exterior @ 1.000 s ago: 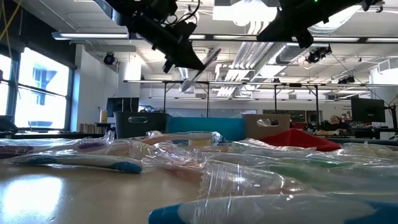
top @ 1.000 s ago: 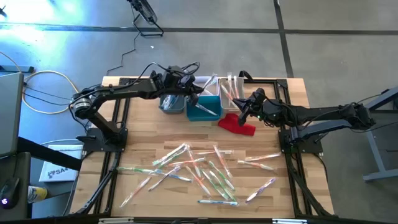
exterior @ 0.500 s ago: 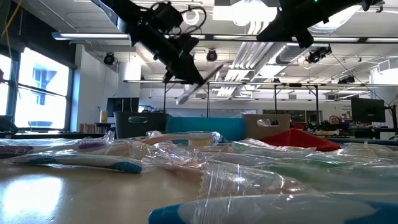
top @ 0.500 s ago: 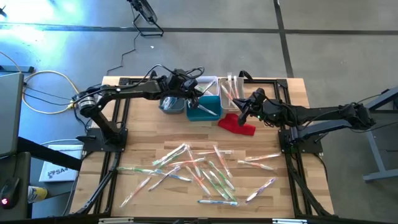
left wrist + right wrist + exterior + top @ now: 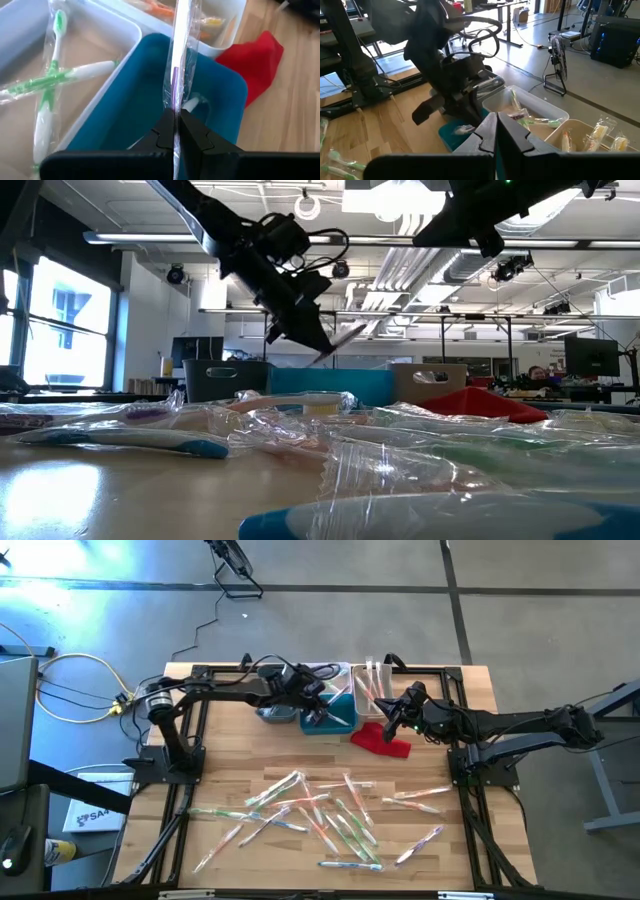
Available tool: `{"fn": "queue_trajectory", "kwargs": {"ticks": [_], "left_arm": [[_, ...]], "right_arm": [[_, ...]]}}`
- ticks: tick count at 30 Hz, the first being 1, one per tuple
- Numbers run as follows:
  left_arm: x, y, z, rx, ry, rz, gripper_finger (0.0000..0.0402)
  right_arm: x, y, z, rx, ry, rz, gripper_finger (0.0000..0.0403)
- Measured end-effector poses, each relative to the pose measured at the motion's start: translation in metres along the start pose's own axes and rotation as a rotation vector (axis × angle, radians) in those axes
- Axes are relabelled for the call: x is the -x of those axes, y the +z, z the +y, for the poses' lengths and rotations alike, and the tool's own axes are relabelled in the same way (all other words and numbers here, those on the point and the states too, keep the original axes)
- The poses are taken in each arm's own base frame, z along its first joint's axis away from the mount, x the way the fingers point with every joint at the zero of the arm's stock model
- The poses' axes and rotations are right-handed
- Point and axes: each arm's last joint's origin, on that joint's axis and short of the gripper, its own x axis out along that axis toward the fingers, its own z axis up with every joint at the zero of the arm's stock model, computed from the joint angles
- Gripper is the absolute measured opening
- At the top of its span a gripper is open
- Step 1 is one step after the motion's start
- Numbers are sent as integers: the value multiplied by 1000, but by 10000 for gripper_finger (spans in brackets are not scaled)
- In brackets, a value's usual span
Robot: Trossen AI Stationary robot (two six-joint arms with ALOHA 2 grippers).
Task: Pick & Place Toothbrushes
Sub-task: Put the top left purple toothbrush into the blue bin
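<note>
I am working at a wooden surface [image 5: 230, 755] on a grey floor, with cables lying at its left. My left tool [image 5: 315, 712] is clamping a wrapped toothbrush [image 5: 179, 60] over the teal bin [image 5: 335, 722]. Loose toothbrushes [image 5: 320, 817] are lying across the surface's near half. My right tool [image 5: 392, 726] is hovering clenched, empty, over the red cloth [image 5: 383, 742]. Ceiling lights are glowing beyond.

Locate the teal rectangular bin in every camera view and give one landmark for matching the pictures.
High view: the teal rectangular bin sits at the table's far middle, under the left gripper.
Low view: a teal band in the background, centre.
Left wrist view: fills the middle, below the wrapped toothbrush.
Right wrist view: only a teal corner shows.
Landmark: the crumpled red cloth beside it.
</note>
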Motion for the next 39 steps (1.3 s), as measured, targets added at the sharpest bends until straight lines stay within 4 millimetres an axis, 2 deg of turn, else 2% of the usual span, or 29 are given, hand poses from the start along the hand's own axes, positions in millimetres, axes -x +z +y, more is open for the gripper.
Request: {"fn": "queue_trajectory", "kwargs": {"ticks": [18, 22, 33, 39], "left_arm": [[-2, -12, 2, 4, 10, 116, 10], [-2, -12, 2, 10, 17, 112, 37], [-2, -11, 2, 28, 28, 108, 141], [-2, -11, 2, 32, 28, 107, 154]], "right_arm": [[0, 0, 0, 0, -2, -1, 5], [0, 0, 0, 0, -2, -1, 5], [0, 0, 0, 0, -2, -1, 5], [0, 0, 0, 0, -2, -1, 5]]}}
